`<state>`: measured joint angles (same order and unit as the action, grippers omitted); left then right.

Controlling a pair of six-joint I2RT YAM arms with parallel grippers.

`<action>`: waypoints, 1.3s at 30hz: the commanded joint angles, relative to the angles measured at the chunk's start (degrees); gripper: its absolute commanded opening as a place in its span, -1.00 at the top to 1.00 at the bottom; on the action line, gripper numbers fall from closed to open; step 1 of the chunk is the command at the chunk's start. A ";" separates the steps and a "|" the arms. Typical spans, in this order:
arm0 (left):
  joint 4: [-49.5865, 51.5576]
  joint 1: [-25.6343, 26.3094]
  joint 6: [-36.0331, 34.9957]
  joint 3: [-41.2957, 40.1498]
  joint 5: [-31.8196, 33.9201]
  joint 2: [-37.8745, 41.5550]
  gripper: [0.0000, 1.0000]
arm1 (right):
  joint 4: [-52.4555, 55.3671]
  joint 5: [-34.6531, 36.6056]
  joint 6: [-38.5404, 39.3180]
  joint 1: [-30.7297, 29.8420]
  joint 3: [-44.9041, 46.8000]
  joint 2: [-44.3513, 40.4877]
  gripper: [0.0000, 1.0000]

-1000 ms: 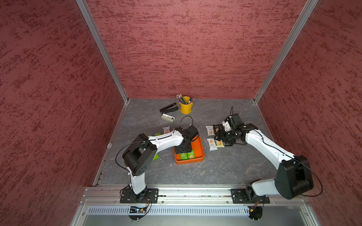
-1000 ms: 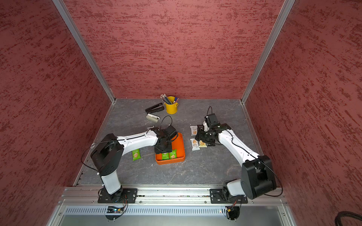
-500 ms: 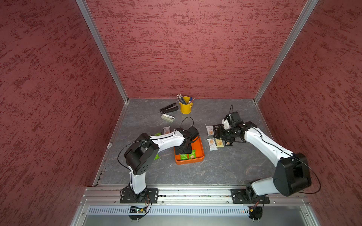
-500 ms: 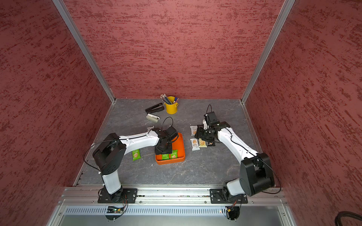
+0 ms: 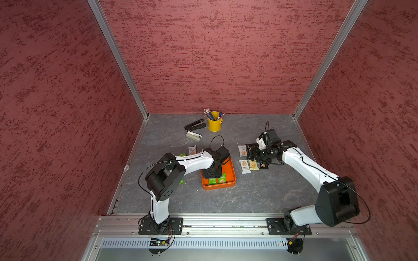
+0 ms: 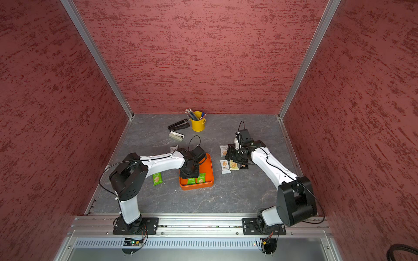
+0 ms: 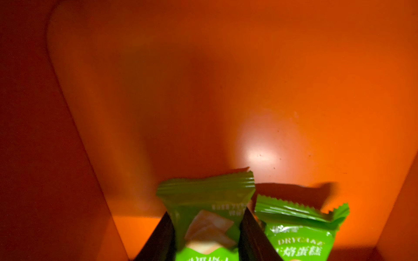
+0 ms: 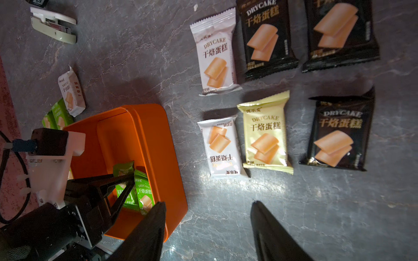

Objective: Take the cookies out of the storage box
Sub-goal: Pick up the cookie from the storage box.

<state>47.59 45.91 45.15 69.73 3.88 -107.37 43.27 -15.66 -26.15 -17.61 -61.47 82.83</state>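
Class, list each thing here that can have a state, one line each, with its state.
left tool: shut on green packet.
right tool: open, empty.
storage box: upright, both green packets inside.
second green packet: loose, beside the gripped one.
pencil cup: upright, holding pencils.

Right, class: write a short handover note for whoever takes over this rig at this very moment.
Left tool: shut on a green sealed cookie packet inside the shallow orange plastic storage tray.
Right tool: open, empty, over the grey stone-patterned table.
Done: two white packets, one pale yellow packet and three black packets lie on the table on the right arm's side; another green packet lies on the left arm's side.
To do: lift out the gripped packet, then the second green packet beside it in the tray.
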 commanded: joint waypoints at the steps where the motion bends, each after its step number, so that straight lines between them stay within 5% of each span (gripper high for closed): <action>1: -0.48 -0.38 -0.27 -1.18 -0.13 -0.09 0.21 | 1.25 1.60 -0.19 0.34 -0.75 -1.47 -0.29; 26: 0.93 -3.11 1.50 5.88 1.21 6.50 0.21 | 0.39 0.50 -0.39 0.39 2.31 -6.34 -0.29; 39: 3.80 -6.44 3.18 0.26 3.35 19.11 0.21 | -4.20 -3.61 -2.43 0.38 3.92 -4.90 -0.29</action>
<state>49.47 41.15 47.77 72.20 5.48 -91.15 42.02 -17.21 -27.29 -17.56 -58.13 77.80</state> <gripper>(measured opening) 0.403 0.643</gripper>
